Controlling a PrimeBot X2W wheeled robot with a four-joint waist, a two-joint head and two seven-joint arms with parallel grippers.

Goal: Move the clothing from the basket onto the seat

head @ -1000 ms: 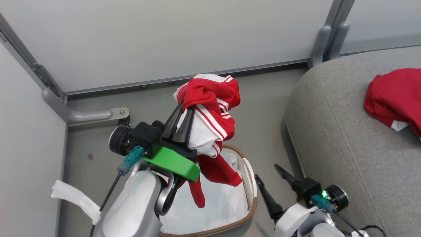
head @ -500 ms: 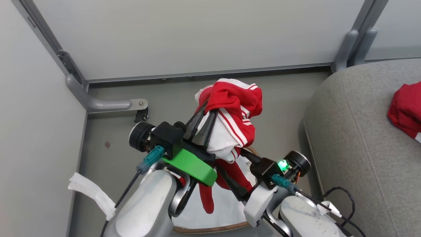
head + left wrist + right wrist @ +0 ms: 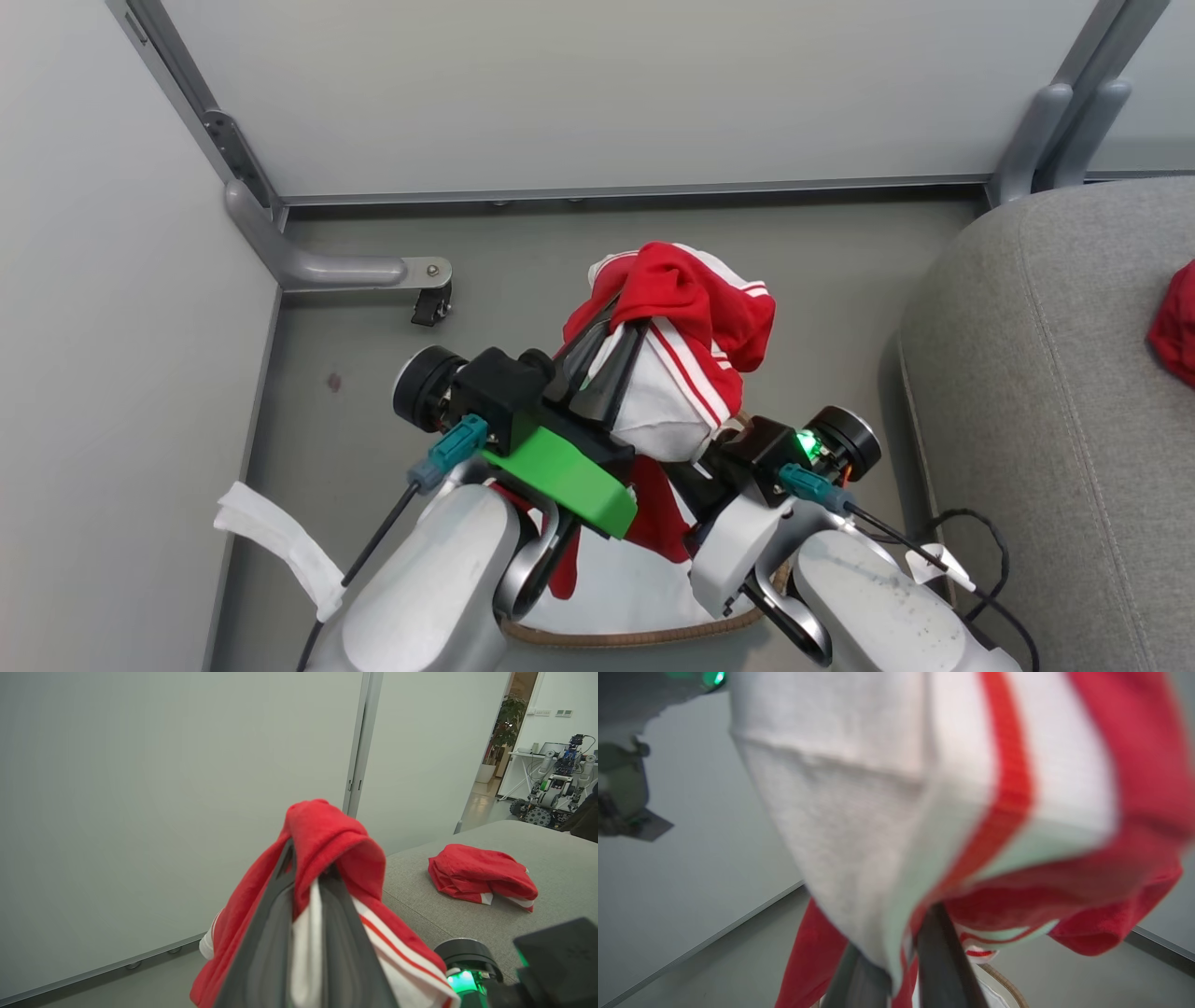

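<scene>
I see the left gripper [image 3: 624,323] clamped on the red-and-white clothing [image 3: 695,317], held above the basket [image 3: 635,640] — right gripper [image 3: 896,956] pinched tight on its lower fold.

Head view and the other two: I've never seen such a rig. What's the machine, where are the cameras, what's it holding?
It's a wheeled robot with two arms, each ending in a two-fingered claw. One camera looks down from its head; one sits on each wrist, looking along that claw. The left claw is shut on a soft bright red garment with white stripes, held up over an oval cloth-lined basket with a brown woven rim. The right claw pinches its lower part. Nearby, a large grey fabric sofa bears another red garment.
</scene>
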